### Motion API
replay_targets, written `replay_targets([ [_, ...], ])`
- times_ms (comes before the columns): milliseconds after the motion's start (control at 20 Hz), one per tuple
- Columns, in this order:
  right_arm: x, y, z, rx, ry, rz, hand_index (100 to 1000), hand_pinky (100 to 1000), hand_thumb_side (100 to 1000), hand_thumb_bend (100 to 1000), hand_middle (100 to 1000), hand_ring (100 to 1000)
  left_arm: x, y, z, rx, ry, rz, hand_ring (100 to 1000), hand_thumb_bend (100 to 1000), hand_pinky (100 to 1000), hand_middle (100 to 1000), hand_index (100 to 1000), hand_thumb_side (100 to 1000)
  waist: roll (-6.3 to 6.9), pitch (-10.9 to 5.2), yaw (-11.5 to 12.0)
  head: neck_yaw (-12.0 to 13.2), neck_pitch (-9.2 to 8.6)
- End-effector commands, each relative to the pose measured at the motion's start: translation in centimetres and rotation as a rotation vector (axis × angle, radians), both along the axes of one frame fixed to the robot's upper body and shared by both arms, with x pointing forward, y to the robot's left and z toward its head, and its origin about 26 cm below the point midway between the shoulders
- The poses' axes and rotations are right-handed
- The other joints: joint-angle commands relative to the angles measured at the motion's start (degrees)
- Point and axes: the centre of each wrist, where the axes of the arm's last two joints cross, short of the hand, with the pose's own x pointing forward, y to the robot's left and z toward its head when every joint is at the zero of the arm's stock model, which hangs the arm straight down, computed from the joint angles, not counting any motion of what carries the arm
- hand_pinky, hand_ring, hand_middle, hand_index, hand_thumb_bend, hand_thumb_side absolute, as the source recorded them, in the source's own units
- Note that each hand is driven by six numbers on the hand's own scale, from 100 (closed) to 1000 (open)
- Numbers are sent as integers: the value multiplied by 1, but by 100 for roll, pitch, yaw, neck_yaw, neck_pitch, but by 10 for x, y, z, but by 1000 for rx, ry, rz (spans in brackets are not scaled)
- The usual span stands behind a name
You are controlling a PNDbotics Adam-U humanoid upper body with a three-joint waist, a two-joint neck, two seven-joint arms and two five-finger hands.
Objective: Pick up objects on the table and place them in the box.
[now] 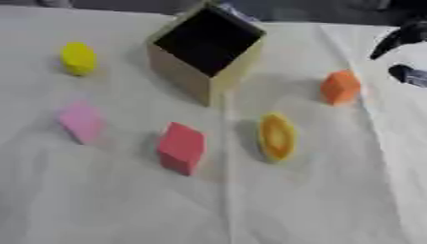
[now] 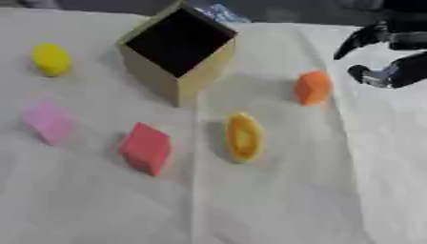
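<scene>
White cloth (image 1: pixel 317 200), blocks, wooden box (image 1: pixel 193 81)

A tan box (image 1: pixel 193 76) with a black inside is being shown on a white cloth (image 1: pixel 317 200), among yellow (image 1: pixel 78 58), pink (image 1: pixel 82 121), red (image 1: pixel 182 147), orange (image 1: pixel 340 87) and yellow-orange (image 1: pixel 277 137) blocks.
</scene>
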Motion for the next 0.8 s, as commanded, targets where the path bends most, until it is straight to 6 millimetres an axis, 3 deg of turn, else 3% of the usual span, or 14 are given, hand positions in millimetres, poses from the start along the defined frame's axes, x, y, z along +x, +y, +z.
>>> replay_targets([
  [50,-4,-3,23,5,-73,-6,881,911,717,100,835,909,-3,2,7,22,-20,-3,628,247,840,719,834,824,19,-91,-13,20,-70],
  [350,-2,1,38,39,-138,-3,885,913,692,100,841,913,-3,2,6,20,-18,1,628,247,840,719,833,824,25,-100,-35,28,-72],
  [800,11,4,27,-4,-96,-5,901,914,663,100,852,921,-3,2,6,15,-17,0,628,245,840,720,833,827,24,-85,23,17,-100],
])
